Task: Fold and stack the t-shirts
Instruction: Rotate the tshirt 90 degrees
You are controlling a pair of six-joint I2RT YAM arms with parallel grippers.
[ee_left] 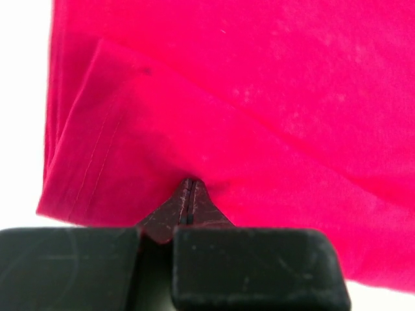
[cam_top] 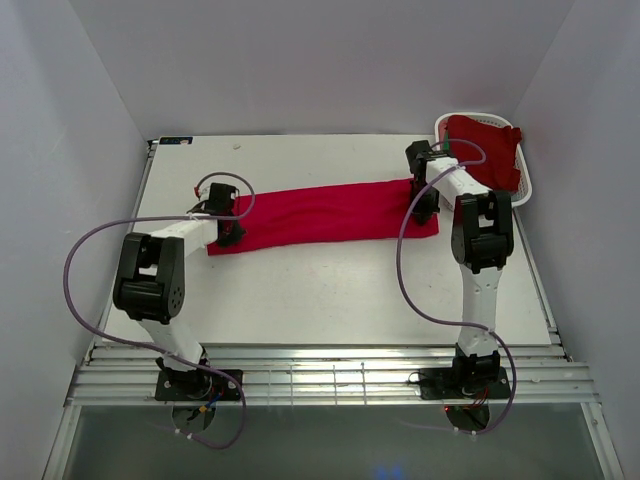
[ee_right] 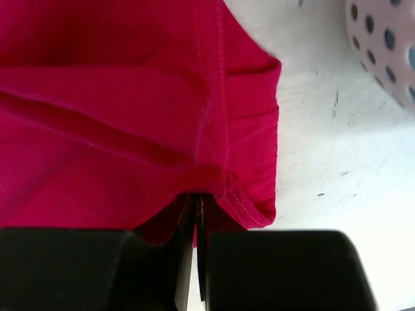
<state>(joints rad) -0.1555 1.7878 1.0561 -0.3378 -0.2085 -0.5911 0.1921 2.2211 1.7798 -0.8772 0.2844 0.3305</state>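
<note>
A crimson t-shirt [cam_top: 320, 214] lies folded into a long band across the table's middle. My left gripper [cam_top: 230, 232] is shut on its left end, the jaws pinching the near edge in the left wrist view [ee_left: 187, 194], with a sleeve hem [ee_left: 91, 149] to the left. My right gripper [cam_top: 424, 208] is shut on the right end, pinching the cloth by the stitched hem [ee_right: 202, 201]. A second dark red t-shirt [cam_top: 488, 150] lies bunched in the white basket [cam_top: 524, 190] at the back right. A bit of green cloth shows at the basket's left edge.
The white slotted basket [ee_right: 386, 45] stands just right of my right gripper. A purple cable [cam_top: 90, 250] loops off each arm. The table's metal front rail [cam_top: 330, 380] runs along the near edge. Grey walls close in on three sides.
</note>
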